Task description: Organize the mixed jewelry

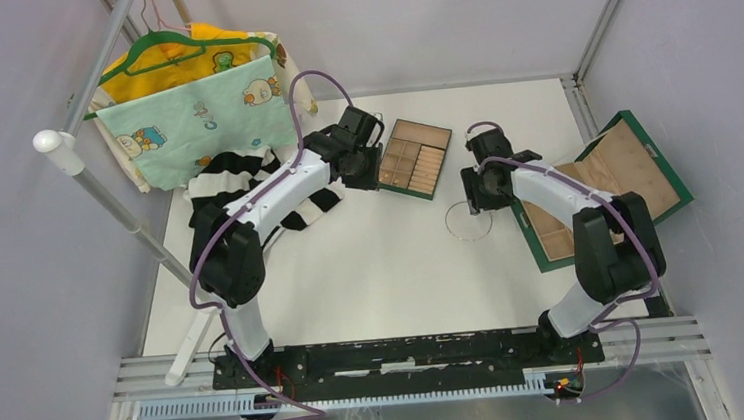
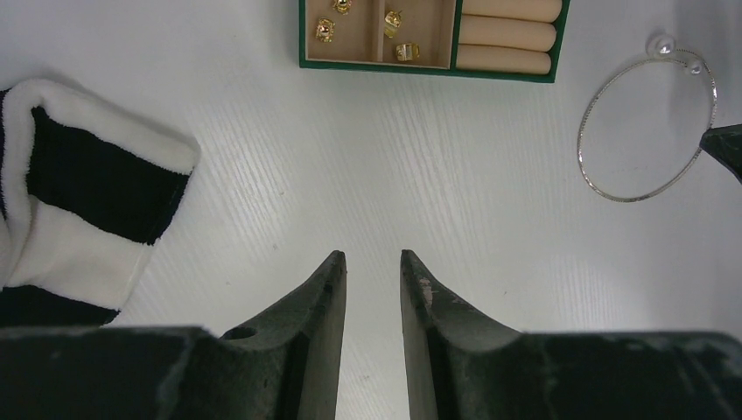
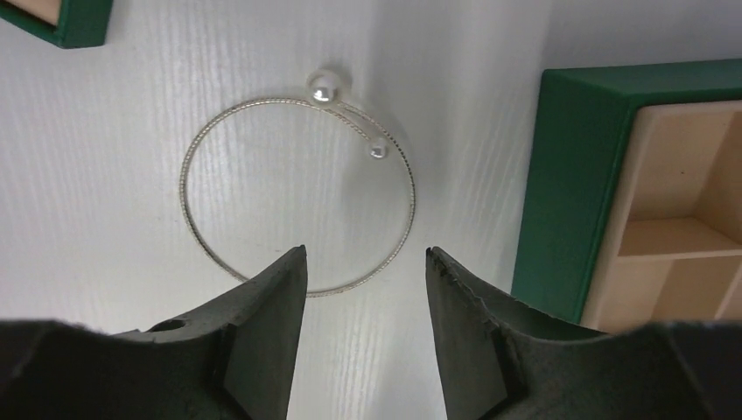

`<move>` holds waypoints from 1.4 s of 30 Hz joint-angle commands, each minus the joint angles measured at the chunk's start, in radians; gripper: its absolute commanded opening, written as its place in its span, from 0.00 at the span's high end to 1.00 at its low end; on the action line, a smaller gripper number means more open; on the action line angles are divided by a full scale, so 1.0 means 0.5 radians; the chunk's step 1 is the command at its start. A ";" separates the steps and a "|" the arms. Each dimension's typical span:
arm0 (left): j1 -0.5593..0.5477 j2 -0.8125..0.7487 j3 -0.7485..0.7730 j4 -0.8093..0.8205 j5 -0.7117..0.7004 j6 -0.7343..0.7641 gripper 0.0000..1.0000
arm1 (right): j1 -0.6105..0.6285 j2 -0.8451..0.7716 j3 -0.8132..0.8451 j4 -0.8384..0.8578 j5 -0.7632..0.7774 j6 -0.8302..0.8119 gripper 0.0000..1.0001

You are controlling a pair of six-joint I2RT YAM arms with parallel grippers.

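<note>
Silver hoop [image 3: 325, 88] lies below right gripper [image 3: 366, 262], near arc between its spread jaws, ungripped. Left gripper [image 2: 374, 262] jaws narrowly parted, empty.

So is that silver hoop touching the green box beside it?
Apart. The right wrist view shows a strip of bare white table between the silver hoop and the outer wall of the green box.
</note>
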 commanded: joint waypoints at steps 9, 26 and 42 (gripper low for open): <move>-0.003 -0.116 0.058 0.005 -0.040 -0.061 0.64 | -0.425 -0.151 0.230 0.128 0.387 0.301 0.37; -0.002 -0.238 -0.087 0.002 -0.093 -0.059 0.64 | -0.527 0.314 0.468 -0.052 0.371 1.204 0.30; -0.002 -0.260 -0.096 -0.025 -0.082 -0.028 0.65 | -0.450 0.572 0.647 0.241 0.102 0.582 0.79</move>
